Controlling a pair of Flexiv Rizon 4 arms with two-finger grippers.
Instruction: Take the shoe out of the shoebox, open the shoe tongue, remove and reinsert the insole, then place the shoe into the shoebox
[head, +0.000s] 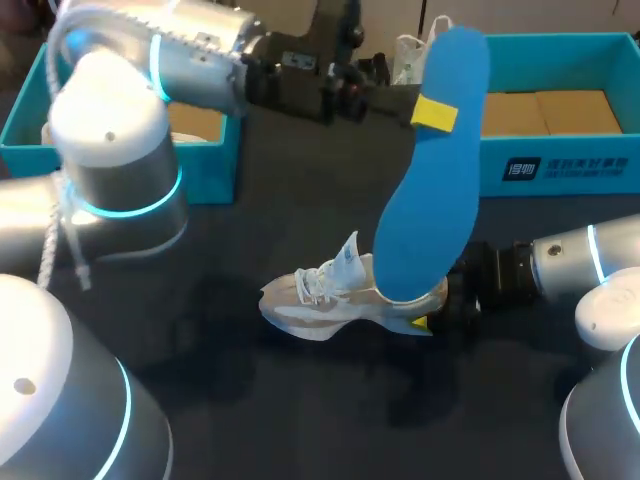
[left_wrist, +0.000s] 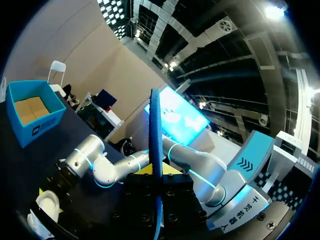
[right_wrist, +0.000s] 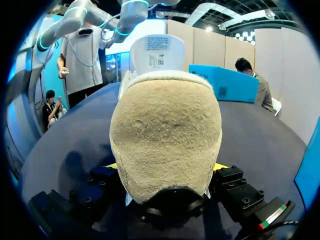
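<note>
Item: blue insole (head: 432, 190), pinched upright in my left end effector (head: 432, 108) above the grey shoe (head: 340, 295), whose heel my right end effector (head: 436, 312) clamps on the tabletop (head: 250, 400), shoebox (head: 560, 165) behind; for reinsertion I'd lead toe-first, sliding it flat under the raised tongue.

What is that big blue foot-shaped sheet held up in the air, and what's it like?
It is a bright blue, foot-shaped insole, thin, flat and foam-like. It stands nearly upright, narrower end up. The left arm's jaws pinch it near the top, one yellow tip showing on its face. Its wider lower end hangs by the heel of the grey-and-white sneaker; whether they touch cannot be told.
</note>
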